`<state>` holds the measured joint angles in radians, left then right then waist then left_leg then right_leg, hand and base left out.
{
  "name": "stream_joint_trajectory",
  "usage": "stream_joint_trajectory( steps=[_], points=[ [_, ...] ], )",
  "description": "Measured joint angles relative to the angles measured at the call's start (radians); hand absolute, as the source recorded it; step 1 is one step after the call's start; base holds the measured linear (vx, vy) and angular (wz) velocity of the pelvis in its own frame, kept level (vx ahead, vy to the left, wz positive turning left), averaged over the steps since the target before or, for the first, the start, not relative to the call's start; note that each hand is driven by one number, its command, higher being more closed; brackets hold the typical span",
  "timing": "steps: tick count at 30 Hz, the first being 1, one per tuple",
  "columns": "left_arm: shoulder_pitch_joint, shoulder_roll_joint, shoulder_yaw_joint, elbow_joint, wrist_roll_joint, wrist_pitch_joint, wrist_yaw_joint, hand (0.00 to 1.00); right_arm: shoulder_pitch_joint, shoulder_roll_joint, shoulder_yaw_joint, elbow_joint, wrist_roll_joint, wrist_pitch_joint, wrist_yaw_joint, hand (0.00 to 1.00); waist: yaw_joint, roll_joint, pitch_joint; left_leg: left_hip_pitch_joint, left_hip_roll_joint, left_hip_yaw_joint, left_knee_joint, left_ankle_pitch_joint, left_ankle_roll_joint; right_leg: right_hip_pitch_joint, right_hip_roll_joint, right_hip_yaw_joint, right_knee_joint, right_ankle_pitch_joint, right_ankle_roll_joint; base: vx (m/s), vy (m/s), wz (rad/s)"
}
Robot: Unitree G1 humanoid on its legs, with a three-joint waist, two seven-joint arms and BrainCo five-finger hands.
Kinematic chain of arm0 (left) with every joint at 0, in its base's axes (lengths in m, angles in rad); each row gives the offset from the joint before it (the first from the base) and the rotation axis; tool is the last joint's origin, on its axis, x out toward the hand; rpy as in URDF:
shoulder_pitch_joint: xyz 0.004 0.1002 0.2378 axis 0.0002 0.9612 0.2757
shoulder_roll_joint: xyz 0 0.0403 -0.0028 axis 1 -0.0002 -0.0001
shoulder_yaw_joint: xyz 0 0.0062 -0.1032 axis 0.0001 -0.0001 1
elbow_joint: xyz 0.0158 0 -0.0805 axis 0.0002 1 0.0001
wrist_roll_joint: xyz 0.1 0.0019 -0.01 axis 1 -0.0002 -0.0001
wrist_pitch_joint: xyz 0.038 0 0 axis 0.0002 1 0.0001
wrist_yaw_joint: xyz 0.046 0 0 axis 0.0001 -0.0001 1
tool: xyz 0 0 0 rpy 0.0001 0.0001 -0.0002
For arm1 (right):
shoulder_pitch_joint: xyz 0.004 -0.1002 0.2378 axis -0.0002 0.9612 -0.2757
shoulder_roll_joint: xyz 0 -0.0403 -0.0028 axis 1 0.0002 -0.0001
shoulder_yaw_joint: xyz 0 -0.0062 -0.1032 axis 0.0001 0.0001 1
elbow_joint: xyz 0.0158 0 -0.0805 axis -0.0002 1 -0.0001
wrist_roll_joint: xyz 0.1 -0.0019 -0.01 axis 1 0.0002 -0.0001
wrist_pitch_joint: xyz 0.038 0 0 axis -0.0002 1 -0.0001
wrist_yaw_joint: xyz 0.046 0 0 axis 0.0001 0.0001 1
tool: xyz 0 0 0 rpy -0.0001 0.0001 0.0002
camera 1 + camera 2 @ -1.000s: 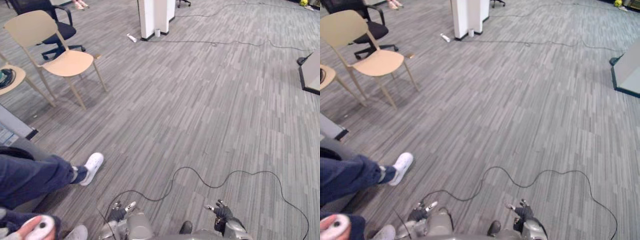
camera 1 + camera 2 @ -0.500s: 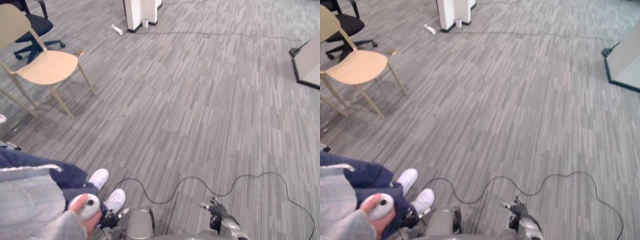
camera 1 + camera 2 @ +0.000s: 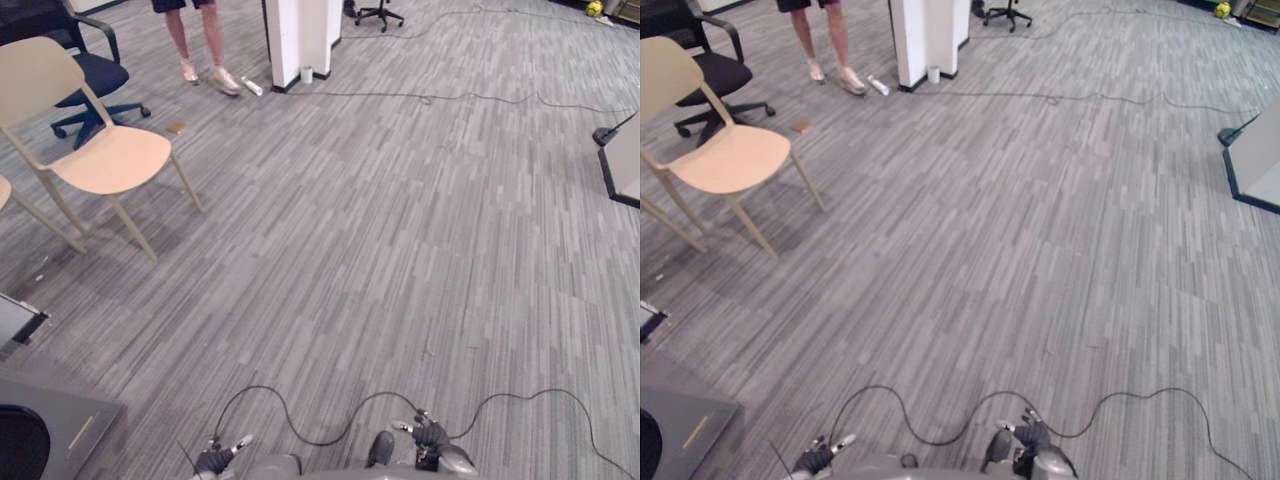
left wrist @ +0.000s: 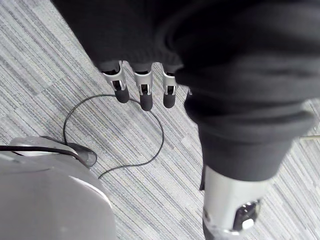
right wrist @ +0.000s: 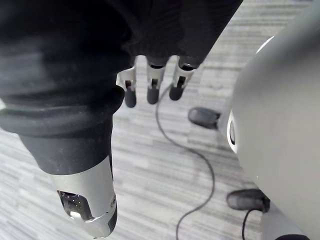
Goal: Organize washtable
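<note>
Both my hands hang low at my sides over grey striped carpet. My left hand (image 3: 218, 460) sits at the bottom edge of the eye views, left of centre. In the left wrist view its fingers (image 4: 143, 91) point straight down at the floor with the thumb (image 4: 234, 210) apart, and it holds nothing. My right hand (image 3: 430, 438) sits at the bottom edge, right of centre. Its fingers (image 5: 150, 86) are also straight and relaxed, with the thumb (image 5: 89, 205) apart, and it is empty.
A beige chair (image 3: 96, 150) stands at the left, with a black office chair (image 3: 75, 72) behind it. A person's legs (image 3: 198, 44) stand by a white pillar (image 3: 300, 36) at the back. A grey box (image 3: 48, 428) lies lower left, a stand (image 3: 624, 158) at the right edge.
The camera has swung, so the whole picture has shifted. The seated person with a controller at lower left has left the view. A standing person's legs now show by the pillar.
</note>
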<state>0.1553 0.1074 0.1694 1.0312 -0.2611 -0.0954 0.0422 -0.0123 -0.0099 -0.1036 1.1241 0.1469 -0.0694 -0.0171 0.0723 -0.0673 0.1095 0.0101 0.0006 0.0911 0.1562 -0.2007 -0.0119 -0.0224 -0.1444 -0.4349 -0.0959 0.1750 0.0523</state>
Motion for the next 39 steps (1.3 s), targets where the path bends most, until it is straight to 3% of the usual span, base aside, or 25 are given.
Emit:
stream_joint_trajectory(
  steps=[8, 17, 24, 39],
  points=[
    [0.002, -0.008, -0.013, 0.000, 0.064, 0.000, 0.004, 0.00, -0.001, -0.042, -0.049, 0.000, 0.003, 0.002, -0.007, 0.00, -0.004, 0.019, -0.048, 0.053, -0.015, 0.018, -0.091, 0.032, 0.011, 0.003, -0.030, -0.004, 0.001, -0.007, 0.019, 0.03, 0.036, -0.02],
    [-0.012, -0.007, -0.058, 0.023, 0.118, -0.001, 0.005, 0.00, -0.010, -0.051, -0.137, 0.000, 0.078, 0.004, -0.043, 0.00, -0.012, 0.049, -0.045, 0.106, -0.018, 0.055, -0.121, 0.042, 0.013, 0.029, -0.032, 0.000, 0.006, -0.008, 0.024, 0.04, 0.042, -0.07],
    [-0.030, 0.003, -0.058, 0.030, 0.129, -0.002, 0.008, 0.00, -0.054, -0.048, -0.163, -0.001, 0.080, 0.004, -0.045, 0.00, -0.032, 0.040, -0.027, 0.037, -0.014, 0.086, -0.131, 0.044, 0.010, -0.052, -0.029, 0.027, 0.009, -0.004, 0.031, -0.01, 0.001, -0.08],
    [-0.026, -0.003, -0.045, 0.036, 0.157, -0.002, 0.022, 0.00, -0.055, -0.041, -0.195, 0.000, 0.079, 0.003, -0.043, 0.00, -0.032, 0.041, -0.022, 0.121, -0.004, 0.133, -0.158, 0.050, -0.001, 0.000, -0.010, 0.054, -0.001, -0.014, 0.037, 0.03, 0.005, -0.06]
  ],
)
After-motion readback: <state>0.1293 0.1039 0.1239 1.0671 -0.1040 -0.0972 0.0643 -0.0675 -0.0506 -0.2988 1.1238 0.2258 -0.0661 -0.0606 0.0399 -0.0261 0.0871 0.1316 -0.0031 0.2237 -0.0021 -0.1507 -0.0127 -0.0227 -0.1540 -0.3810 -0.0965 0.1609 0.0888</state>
